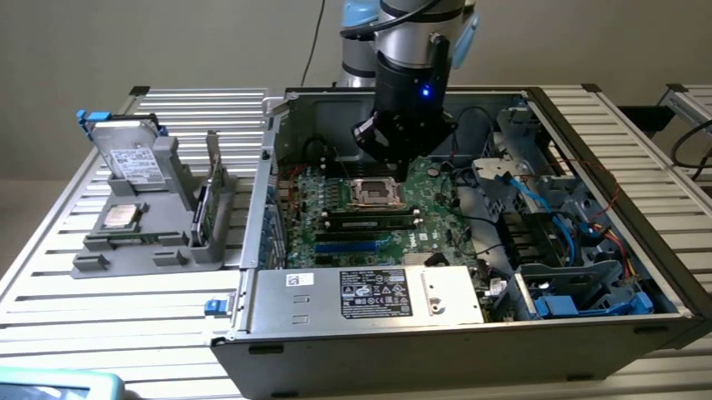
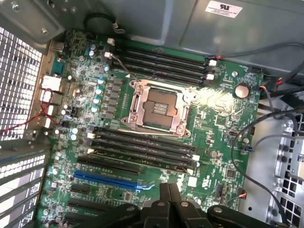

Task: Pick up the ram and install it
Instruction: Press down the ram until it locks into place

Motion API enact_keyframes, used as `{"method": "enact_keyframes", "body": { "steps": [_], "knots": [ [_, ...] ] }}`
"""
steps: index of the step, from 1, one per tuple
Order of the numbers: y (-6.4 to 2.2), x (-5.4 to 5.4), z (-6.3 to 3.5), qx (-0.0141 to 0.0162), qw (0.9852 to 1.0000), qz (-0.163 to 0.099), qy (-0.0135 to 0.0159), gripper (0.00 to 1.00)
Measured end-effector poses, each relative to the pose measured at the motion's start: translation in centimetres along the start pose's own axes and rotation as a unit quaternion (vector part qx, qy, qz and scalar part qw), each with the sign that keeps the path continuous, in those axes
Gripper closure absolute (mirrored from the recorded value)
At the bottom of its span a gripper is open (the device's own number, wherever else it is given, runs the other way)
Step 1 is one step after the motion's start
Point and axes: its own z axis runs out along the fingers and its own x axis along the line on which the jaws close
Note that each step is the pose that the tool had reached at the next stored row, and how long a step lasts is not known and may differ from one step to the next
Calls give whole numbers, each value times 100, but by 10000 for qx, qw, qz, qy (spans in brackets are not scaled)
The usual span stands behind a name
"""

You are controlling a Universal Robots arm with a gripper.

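Note:
My gripper (image 1: 392, 152) hangs above the motherboard (image 1: 439, 196) inside the open computer case, just behind the CPU socket (image 1: 375, 193). Its fingers (image 2: 164, 199) are shut together with nothing between them. A thin dark stick that looks like the ram (image 1: 202, 215) stands on edge in the grey holder (image 1: 156, 250), outside the case at the exterior view's left and well away from the gripper. The black memory slots (image 2: 142, 147) lie beside the socket (image 2: 159, 107). One of them seems to hold a long stick with a pale label (image 1: 373, 222).
The holder also carries a boxy silver drive (image 1: 132, 158) and a small square silver chip (image 1: 120, 217). Case walls (image 1: 333, 312) ring the board. Blue and black cables (image 1: 556, 225) and drive cages crowd the case at the exterior view's right. A slatted metal table (image 1: 112, 317) lies underneath.

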Motion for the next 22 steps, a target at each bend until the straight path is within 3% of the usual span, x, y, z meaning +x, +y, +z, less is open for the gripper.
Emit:
{"method": "enact_keyframes", "body": {
  "steps": [8,13,22],
  "knots": [
    [8,-8,-203,18,9990,456,-18,89],
    [9,-3,-214,32,9974,720,-28,89],
    [24,83,-216,64,9954,953,-35,89]
  ]
}}
